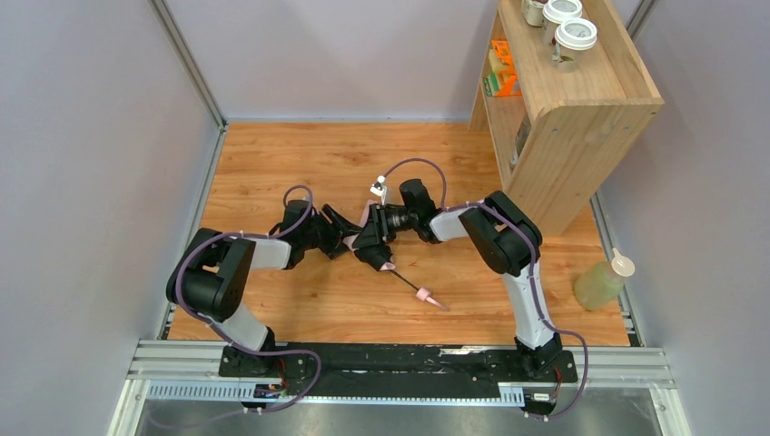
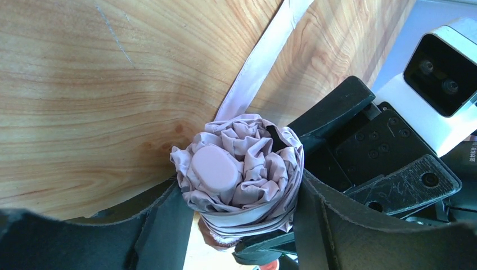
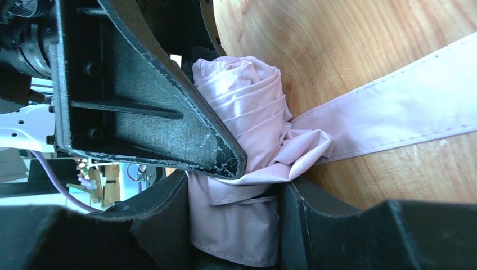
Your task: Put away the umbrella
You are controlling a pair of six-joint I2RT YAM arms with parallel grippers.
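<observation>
The umbrella lies at the middle of the wooden table, its pale pink canopy (image 1: 356, 242) rolled into a tight bundle between my two grippers. Its thin black shaft (image 1: 406, 282) runs toward the front right and ends in the small pink handle (image 1: 430, 299). My left gripper (image 2: 242, 211) is closing on the canopy bundle (image 2: 253, 169), whose pink end cap (image 2: 214, 167) faces the camera. A pink strap (image 2: 260, 59) trails away over the table. My right gripper (image 3: 233, 222) is shut on the same canopy (image 3: 247, 112) from the other side, close against a left finger (image 3: 146, 112).
A wooden shelf unit (image 1: 581, 109) stands at the back right, with lidded cups (image 1: 575, 36) on top and orange items (image 1: 502, 68) inside. A bottle of yellow-green liquid (image 1: 603, 282) stands on the table near its right edge. Grey walls enclose the left and back.
</observation>
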